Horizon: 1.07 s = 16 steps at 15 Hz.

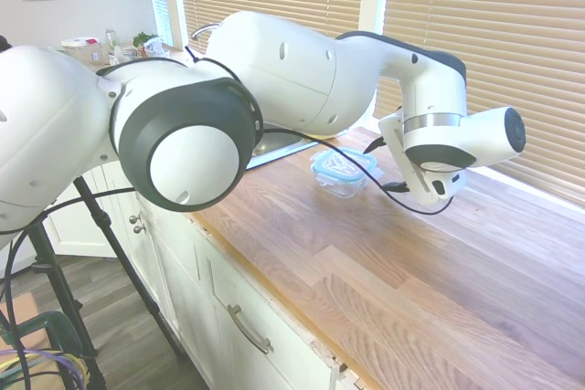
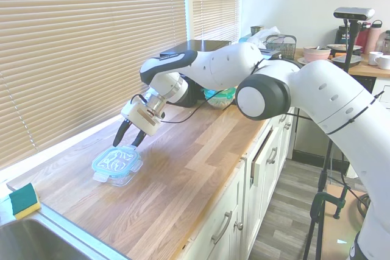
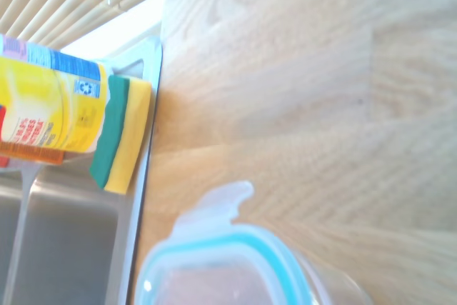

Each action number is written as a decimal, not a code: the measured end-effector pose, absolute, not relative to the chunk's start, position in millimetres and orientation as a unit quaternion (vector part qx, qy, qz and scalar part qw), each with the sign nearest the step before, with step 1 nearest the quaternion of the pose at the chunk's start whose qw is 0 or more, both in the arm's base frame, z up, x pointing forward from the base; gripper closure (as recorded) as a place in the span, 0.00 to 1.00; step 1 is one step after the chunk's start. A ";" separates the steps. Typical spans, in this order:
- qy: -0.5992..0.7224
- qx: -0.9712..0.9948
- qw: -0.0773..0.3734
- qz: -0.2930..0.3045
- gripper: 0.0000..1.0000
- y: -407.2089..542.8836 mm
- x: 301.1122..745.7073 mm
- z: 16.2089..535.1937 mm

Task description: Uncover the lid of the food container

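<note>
The small clear rounded-square lid with a teal-blue rim (image 2: 116, 161) sits closed on the shallow clear glass-like food container (image 2: 119, 175), which rests on the light wooden counter (image 2: 201, 168) near the window blinds. In the wrist view the lid (image 3: 221, 266) shows one pale snap tab sticking out over the wood, with the container's clear wall (image 3: 335, 287) just beyond the rim.

The gripper (image 2: 127, 136) hangs just above the far edge of the lid, its two dark fingers (image 2: 118, 133) pointing down and spread moderately apart, with nothing between them. I cannot tell whether the fingertips touch the lid.

A yellow-and-green sponge (image 2: 25, 200) lies at the counter's end beside the stainless steel sink (image 2: 36, 242), well apart from the container. In the wrist view the sponge (image 3: 121, 137) leans against a yellow-labelled canister (image 3: 50, 101).
</note>
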<state>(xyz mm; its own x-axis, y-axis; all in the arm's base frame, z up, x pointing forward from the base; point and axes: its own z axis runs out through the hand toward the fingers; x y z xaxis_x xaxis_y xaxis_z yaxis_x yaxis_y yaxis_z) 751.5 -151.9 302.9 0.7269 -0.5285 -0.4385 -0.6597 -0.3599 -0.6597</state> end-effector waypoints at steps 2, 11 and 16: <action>0.363 -0.819 0.437 0.078 1.00 -160.8 748.5 304.1; 0.355 -0.819 0.442 0.092 1.00 -154.5 747.8 303.3; 0.353 -0.819 0.442 0.100 1.00 -153.3 746.2 298.4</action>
